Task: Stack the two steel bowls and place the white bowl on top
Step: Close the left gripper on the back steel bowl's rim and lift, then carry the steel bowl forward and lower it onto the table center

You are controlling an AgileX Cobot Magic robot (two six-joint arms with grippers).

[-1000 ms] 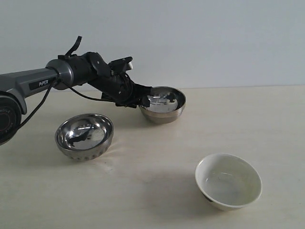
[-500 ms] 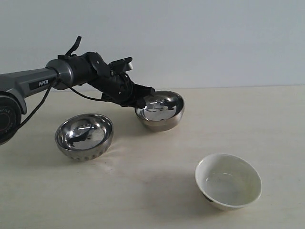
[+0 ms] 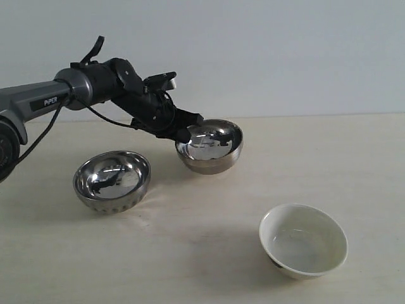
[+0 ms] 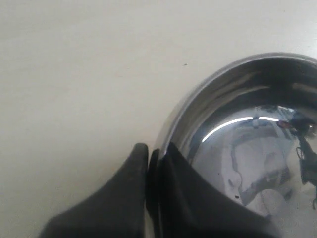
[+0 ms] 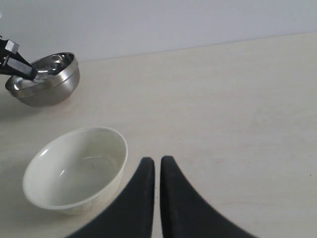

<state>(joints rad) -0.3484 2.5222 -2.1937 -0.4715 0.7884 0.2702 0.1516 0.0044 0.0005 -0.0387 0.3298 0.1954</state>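
First stack in hand — the left gripper (image 3: pixel 188 133) clamps the rim of the tilted smooth steel bowl (image 3: pixel 212 156), the right gripper (image 5: pixel 157 161) sits pinched empty; next, carry it to the ribbed steel bowl (image 3: pixel 112 181) at 8 o'clock, levelled — the white bowl (image 3: pixel 303 241) waits at 5 o'clock.

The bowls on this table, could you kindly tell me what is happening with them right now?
The left gripper is shut on the rim of the smooth steel bowl, one of its fingers outside and one inside, holding it tilted and apparently just off the table. The ribbed steel bowl and the white bowl sit apart, untouched. The right gripper is shut and empty, near the white bowl. Nothing is stacked yet.
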